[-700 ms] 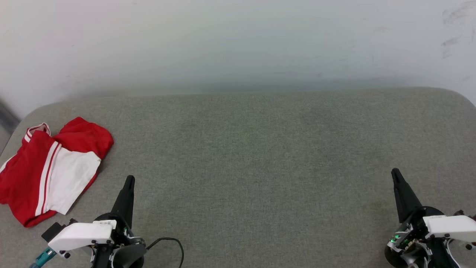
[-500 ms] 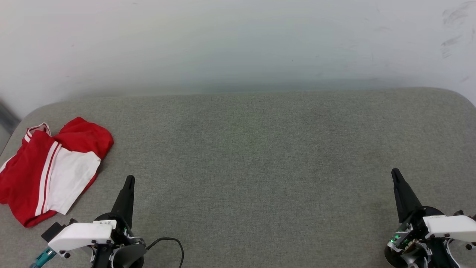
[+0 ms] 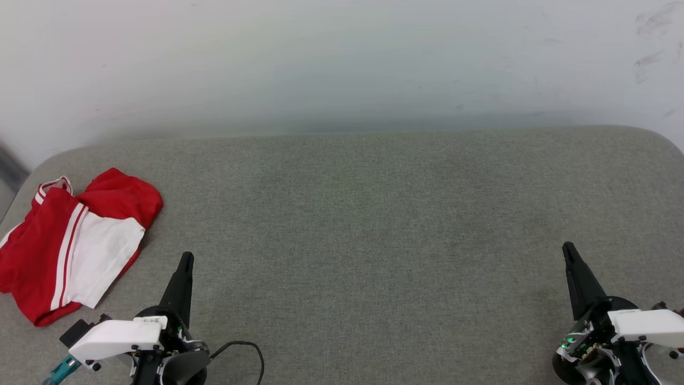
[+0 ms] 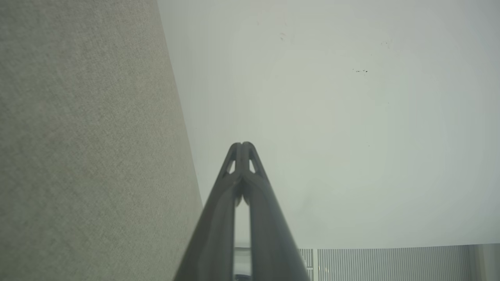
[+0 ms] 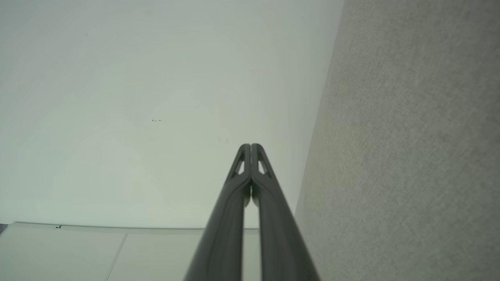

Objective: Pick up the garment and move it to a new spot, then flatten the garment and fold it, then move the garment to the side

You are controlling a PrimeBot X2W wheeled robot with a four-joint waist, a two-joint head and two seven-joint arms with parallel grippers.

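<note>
Red and white garment (image 3: 69,246) lying crumpled at the far left of the grey cushion (image 3: 374,214), left gripper (image 3: 186,259) and right gripper (image 3: 567,249) hovering near the front edge, both jaws pressed together, gripping nothing

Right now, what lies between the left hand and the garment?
Only bare grey fabric surface, seen in the head view. The left hand, shut, stands apart from the crumpled garment to its left.
</note>
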